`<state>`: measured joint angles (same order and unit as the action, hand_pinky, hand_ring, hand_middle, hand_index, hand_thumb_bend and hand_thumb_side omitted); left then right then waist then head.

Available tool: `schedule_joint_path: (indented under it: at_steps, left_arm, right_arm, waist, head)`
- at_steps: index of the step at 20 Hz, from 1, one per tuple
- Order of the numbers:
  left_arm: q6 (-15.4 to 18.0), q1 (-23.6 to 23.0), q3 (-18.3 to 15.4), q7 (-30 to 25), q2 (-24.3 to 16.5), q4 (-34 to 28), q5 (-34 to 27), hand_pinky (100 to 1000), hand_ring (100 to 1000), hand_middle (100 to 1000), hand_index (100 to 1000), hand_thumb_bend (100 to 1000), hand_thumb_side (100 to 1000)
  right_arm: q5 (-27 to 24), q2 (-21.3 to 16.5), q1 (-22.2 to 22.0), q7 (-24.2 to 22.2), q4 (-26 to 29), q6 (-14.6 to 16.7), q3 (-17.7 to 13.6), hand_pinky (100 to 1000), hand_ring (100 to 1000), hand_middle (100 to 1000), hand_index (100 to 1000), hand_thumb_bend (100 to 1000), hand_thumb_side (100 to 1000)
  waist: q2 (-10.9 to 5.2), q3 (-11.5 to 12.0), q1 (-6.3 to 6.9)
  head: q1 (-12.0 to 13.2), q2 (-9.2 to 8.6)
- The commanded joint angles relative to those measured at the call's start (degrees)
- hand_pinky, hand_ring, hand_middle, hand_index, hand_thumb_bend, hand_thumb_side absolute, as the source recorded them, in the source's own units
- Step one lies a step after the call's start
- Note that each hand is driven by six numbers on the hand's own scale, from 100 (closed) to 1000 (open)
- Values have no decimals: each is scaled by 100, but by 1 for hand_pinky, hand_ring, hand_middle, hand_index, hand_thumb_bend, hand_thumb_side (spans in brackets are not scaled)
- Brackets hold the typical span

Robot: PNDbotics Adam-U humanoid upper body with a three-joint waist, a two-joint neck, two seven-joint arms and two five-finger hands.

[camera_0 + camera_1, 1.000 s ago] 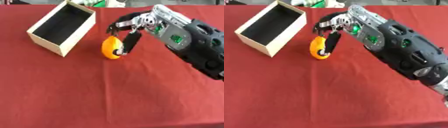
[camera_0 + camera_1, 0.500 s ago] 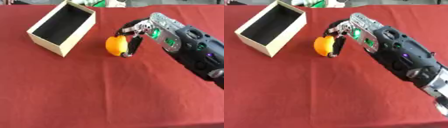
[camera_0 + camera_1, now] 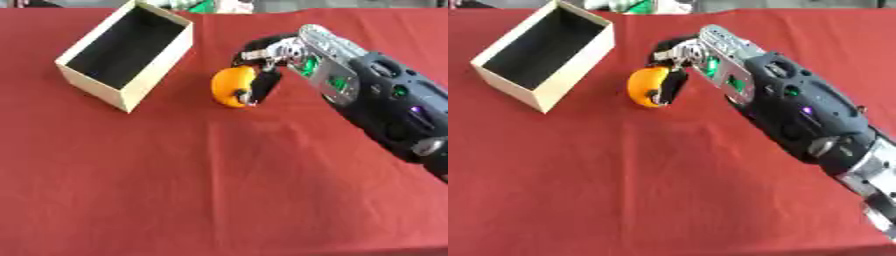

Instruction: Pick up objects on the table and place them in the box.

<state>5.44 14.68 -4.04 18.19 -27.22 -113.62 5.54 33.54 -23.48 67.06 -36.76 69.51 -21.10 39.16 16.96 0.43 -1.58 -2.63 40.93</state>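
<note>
An orange round object [image 3: 229,87] sits on the red tablecloth just right of the open cream box [image 3: 128,54], whose inside is black and holds nothing I can see. My right hand [image 3: 267,70] reaches in from the right, its fingers and thumb curled round the orange object from above and from its right side. Whether the object rests on the cloth or hangs just above it is unclear. My left hand shows in neither view.
The red-covered table [image 3: 175,190] stretches wide in front and to the right of the box. Small green and white things [image 3: 636,6] lie at the far edge behind the box. My right forearm [image 3: 798,115] crosses the right half of the table.
The hand has closed further round the orange object and drawn slightly toward the wrist side; the object has shifted a little with it. The box has stayed put.
</note>
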Motion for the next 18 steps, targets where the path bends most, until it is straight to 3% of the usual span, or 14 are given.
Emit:
schedule_joint_path:
  at_steps: [1, 5, 11, 14, 18]
  left_arm:
    - [-25, 54, 7, -36, -65, -97, -18, 470, 542, 605, 800, 316, 620]
    - [-56, 48, 4, -73, -66, -97, -10, 470, 541, 605, 800, 310, 620]
    - [-66, 64, 10, -91, -70, -97, -8, 470, 542, 605, 800, 309, 621]
    - [-69, 80, 21, -104, -55, -97, -14, 470, 542, 605, 799, 308, 621]
    - [-66, 125, 47, -136, -28, -97, -38, 470, 542, 605, 799, 306, 621]
  right_arm:
    - [193, -191, 144, 572, 171, -414, -112, 861, 717, 440, 716, 100, 100]
    - [334, -201, 182, 931, 239, -562, -259, 848, 648, 411, 696, 100, 100]
    - [464, -39, 555, 1090, 410, -677, -471, 851, 645, 412, 697, 100, 100]
    - [693, 334, 920, 1118, 28, -550, -632, 852, 651, 417, 701, 100, 100]
    - [1112, 1021, 1359, 1339, -967, -129, -982, 853, 656, 417, 704, 100, 100]
  waist:
    - [-101, 11, 14]
    - [-97, 16, 21]
    - [-116, 4, 45]
    - [-124, 21, 68]
    - [-118, 78, 93]
  head:
    - [10, -49]
    - [14, -50]
    - [-25, -37]
    - [-107, -50]
    - [-231, -77]
